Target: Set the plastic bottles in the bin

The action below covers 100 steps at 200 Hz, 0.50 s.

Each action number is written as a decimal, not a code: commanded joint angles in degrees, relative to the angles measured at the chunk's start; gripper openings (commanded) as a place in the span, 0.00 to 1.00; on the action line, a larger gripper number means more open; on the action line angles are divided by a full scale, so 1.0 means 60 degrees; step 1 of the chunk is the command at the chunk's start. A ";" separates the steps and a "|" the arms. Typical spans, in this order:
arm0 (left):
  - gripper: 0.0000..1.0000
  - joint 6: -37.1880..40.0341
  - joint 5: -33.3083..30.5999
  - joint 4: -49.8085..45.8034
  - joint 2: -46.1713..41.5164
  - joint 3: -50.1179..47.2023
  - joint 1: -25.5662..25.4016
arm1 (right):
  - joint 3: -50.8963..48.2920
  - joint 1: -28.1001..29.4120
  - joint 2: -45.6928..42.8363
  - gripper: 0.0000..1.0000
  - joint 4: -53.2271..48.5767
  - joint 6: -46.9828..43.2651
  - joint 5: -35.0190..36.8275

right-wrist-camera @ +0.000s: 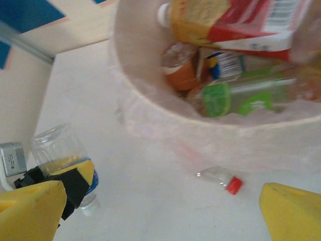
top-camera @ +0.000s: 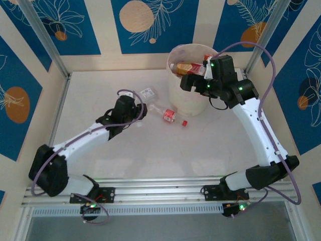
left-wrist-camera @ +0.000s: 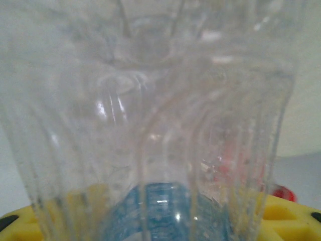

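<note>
White worktop (top-camera: pixel 150 160) carries everything here. Toward its back right stands the round white bin lined with a thin translucent bag (top-camera: pixel 183 103), the largest thing on it. We count several plastic bottles lying inside already, among them an orange-and-red-labelled one (right-wrist-camera: pixel 235 20) and a green-labelled one (right-wrist-camera: pixel 220 98), so we judge the task well along but unfinished. The right hand (right-wrist-camera: pixel 163 201) hangs over the bin's rim with its yellow fingers spread as wide as they go and nothing between them. We think it sits there because that is the drop spot, and because it leaves the open worktop free for the other arm. The left arm stretches low across the worktop so that the left hand (top-camera: pixel 139 112) can take a clear ribbed plastic bottle with a blue label (left-wrist-camera: pixel 160 125). That bottle sits right against the wrist camera, with a yellow finger on either side, and we read the hand as closed onto its sides in a fairly wide grip. Just beyond it, near the foot of the bin, lies a clear bottle with a red label (top-camera: pixel 168 115). Smallest of all, a red cap (top-camera: pixel 184 122) sits on the end of that bottle.
</note>
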 commanded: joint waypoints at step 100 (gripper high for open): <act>0.53 0.1830 0.6856 0.2964 -0.0607 0.0976 -0.0105 | -0.0385 0.1515 0.0137 0.99 0.1915 -0.0873 -0.3522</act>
